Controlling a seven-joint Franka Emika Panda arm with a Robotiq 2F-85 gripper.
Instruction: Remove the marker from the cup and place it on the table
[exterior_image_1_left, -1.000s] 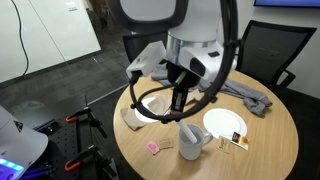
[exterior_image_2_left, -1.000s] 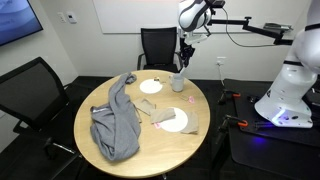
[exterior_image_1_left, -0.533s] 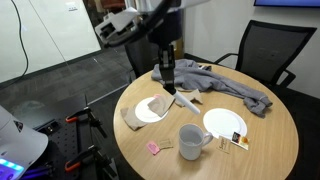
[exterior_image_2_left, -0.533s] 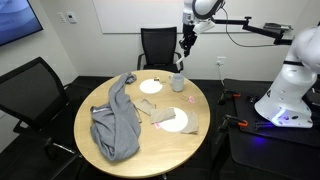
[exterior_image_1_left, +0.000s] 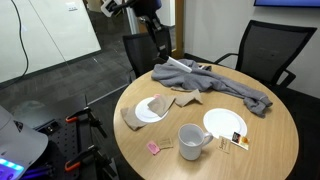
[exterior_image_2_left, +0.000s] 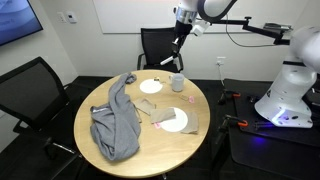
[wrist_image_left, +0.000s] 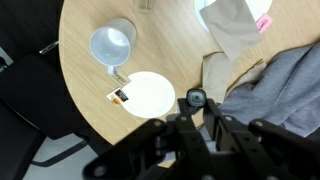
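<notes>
The grey cup stands on the round tan table near its front edge; no marker shows in it. It also shows in an exterior view and in the wrist view. My gripper is shut on the white marker, whose round end shows between the fingers. In both exterior views the gripper hangs high above the table's far side, well away from the cup.
Two white plates lie on the table, one on a tan napkin. A grey cloth is spread across the far side. A pink scrap and a small card lie near the cup. Black chairs stand around.
My gripper has risen from just above the cup and swung up and away toward the table's far side, carrying the marker with it. The cup has stayed in place.
</notes>
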